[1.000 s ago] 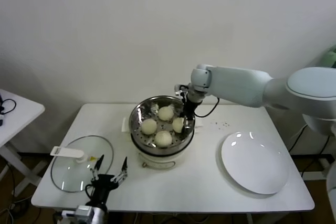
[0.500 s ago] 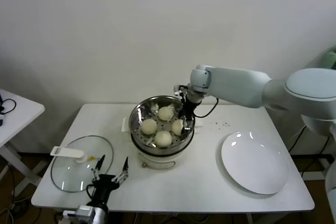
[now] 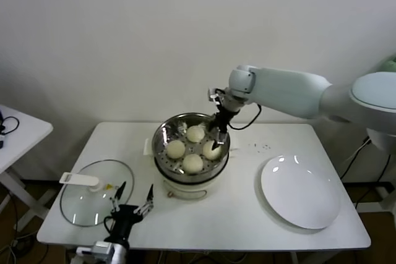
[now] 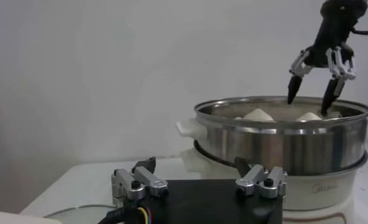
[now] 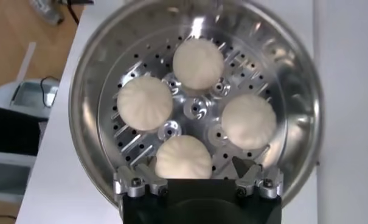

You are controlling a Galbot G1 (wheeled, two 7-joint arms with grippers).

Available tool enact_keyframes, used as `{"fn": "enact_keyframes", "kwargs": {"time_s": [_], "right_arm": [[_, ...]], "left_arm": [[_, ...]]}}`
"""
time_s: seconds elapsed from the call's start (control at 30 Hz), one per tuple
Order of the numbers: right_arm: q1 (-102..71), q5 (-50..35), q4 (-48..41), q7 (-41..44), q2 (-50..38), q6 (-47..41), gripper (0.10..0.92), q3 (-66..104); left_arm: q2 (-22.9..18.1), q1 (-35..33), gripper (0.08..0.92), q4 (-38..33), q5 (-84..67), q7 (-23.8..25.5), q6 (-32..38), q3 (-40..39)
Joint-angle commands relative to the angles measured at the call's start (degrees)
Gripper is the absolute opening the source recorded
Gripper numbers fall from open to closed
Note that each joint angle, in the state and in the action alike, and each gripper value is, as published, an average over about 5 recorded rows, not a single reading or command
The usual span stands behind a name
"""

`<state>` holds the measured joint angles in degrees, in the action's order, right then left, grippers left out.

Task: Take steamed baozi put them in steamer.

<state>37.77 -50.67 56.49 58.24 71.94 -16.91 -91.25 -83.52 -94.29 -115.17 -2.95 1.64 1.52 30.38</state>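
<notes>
The steel steamer [image 3: 162, 135] stands on its white pot base at mid-table. Four cream-white baozi lie on its perforated floor [image 3: 195, 133] [image 3: 176, 148] [image 3: 192, 162] [image 3: 211, 151]. My right gripper [image 3: 216, 138] hangs open and empty just above the basket's right side, over the right-hand bun. In the right wrist view the gripper [image 5: 193, 169] looks straight down on the buns [image 5: 197, 64] [image 5: 144, 102] [image 5: 249, 120] [image 5: 183, 157]. The left wrist view shows that gripper [image 4: 308, 102] above the steamer rim [image 4: 281, 143]. My left gripper [image 3: 132, 204] is open and idle at the front left.
A round glass lid [image 3: 80, 205] with a white handle [image 3: 79, 180] lies at the table's front left, beside my left gripper. A flat white plate [image 3: 300, 191] lies at the right. A white side table [image 3: 18, 131] stands at the far left. A wall runs behind.
My right gripper has risen from down among the buns to above the steamer rim. The right-hand bun stays on the basket floor. The left arm has not moved.
</notes>
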Motion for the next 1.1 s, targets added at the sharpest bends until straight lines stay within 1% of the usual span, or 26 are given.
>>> {"fn": "enact_keyframes", "kwargs": {"time_s": [0.03, 0.23, 0.37, 0.57, 0.73, 0.8, 0.93, 1.03, 1.1], "right_arm": [[1.3, -1.9, 6.3, -5.7, -10.1, 1.5, 0.823, 6.3], [0.0, 0.9, 12.9, -9.7, -19.3, 1.3, 0.823, 10.0], [-5.2, 1.8, 17.2, -14.2, -26.3, 1.6, 0.823, 17.0], [-20.4, 8.2, 22.3, -19.9, -35.9, 3.1, 0.823, 36.5], [-39.6, 12.7, 27.4, -24.0, -42.3, 5.3, 0.823, 58.1], [-48.1, 14.1, 30.0, -26.8, -44.6, 7.1, 0.823, 66.2], [-63.0, 16.0, 34.1, -32.8, -46.7, 11.6, 0.823, 79.3], [-76.9, 17.8, 36.8, -35.9, -44.9, 14.1, 0.823, 93.6], [-86.3, 19.8, 38.4, -37.8, -41.5, 16.1, 0.823, 103.5]], "left_arm": [[-0.3, 0.5, 0.823, 0.0, 0.3, -0.2, -0.2, 0.0], [-0.5, 0.8, 0.823, 0.0, 0.8, -0.3, -0.3, 0.0], [-0.6, 1.0, 0.823, -0.4, 1.6, -0.3, -0.4, 0.0], [-1.0, 1.2, 0.823, -2.0, 2.5, -0.6, -0.7, 0.2], [-1.3, 1.1, 0.823, -2.2, 4.0, -1.0, -0.6, -0.4], [-1.6, 0.9, 0.823, -2.3, 4.6, -1.1, -0.6, -0.7], [-1.6, 0.7, 0.823, -2.3, 5.7, -1.2, -0.4, -1.0], [-1.6, 0.7, 0.823, -2.0, 6.3, -1.5, -0.3, -1.3], [-1.6, 0.7, 0.823, -1.8, 6.4, -1.8, -0.3, -1.5]]}}
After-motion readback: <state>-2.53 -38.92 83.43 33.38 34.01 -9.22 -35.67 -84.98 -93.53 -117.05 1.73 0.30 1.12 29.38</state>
